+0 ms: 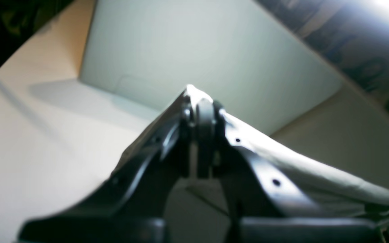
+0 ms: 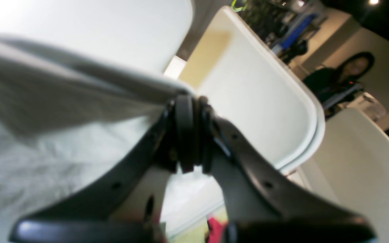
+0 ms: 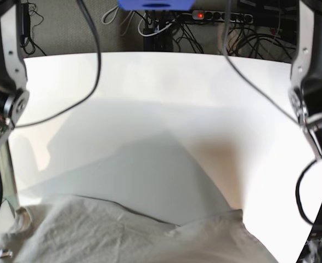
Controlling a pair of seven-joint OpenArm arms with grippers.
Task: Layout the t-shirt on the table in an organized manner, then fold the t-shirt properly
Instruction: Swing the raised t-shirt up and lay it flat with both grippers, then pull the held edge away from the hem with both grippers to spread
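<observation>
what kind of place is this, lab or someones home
Most likely a robotics lab or workshop rather than a home. A big white table has robot arms at both sides, a power strip with tangled cables runs behind it, and a person sits at another workstation in the background.

Plain light grey-beige soft cotton t-shirt [image 3: 122, 233] was unpatterned; glossy white smooth worktop [image 3: 161, 82] was plain; gripper jaws were black.

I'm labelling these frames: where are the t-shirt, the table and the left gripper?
t-shirt [image 3: 122, 235], base view, on its grey body.
table [image 3: 150, 87], base view, on bare white top.
left gripper [image 1: 203, 109], left wrist view, between its shut fingertips.
</observation>
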